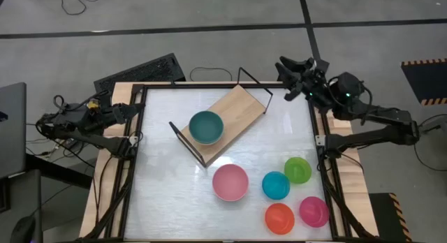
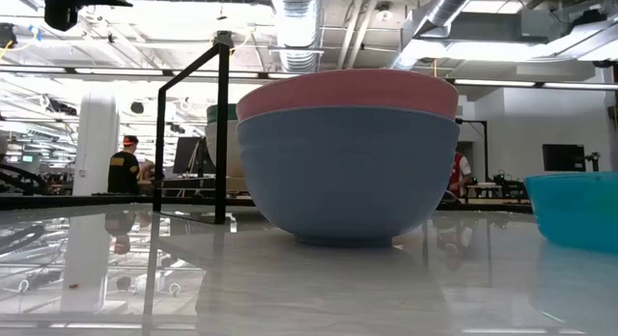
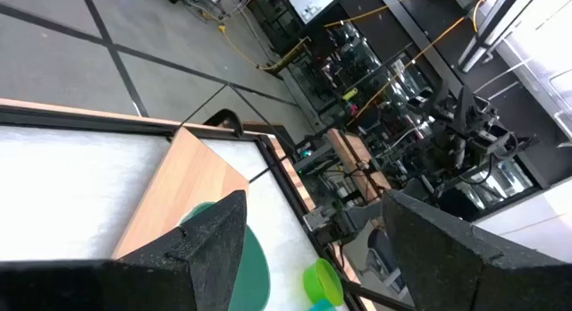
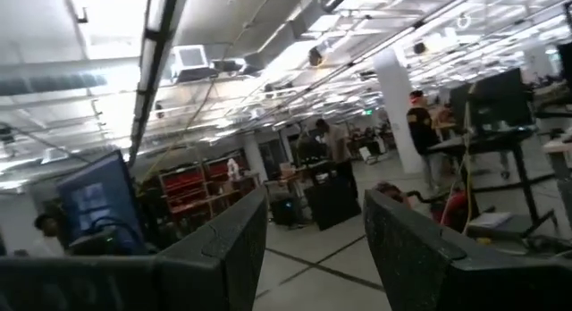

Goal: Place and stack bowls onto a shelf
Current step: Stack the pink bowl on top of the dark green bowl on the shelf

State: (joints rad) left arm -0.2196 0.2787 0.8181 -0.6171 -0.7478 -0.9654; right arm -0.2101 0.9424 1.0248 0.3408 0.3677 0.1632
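The wooden shelf (image 1: 234, 110) lies slantwise on the far middle of the table, and a teal bowl (image 1: 206, 126) rests upright on its nearer end. A large pink bowl (image 1: 230, 181) stands near the table's near edge; in the low view it sits nested in a blue-grey bowl (image 2: 348, 182). My left gripper (image 1: 136, 109) is open and empty at the table's left edge; its wrist view shows the shelf (image 3: 179, 195) and the teal bowl (image 3: 259, 271) ahead. My right gripper (image 1: 285, 79) is open and empty above the far right corner, its wrist view (image 4: 313, 248) facing the room.
Smaller bowls stand at the near right: blue (image 1: 276, 185), green (image 1: 297, 170), red-orange (image 1: 279, 217) and magenta (image 1: 313, 211). The shelf's black wire frames (image 1: 255, 82) rise at both short ends. A black mesh panel lies beyond the far left corner. People stand in the room behind (image 2: 124, 167).
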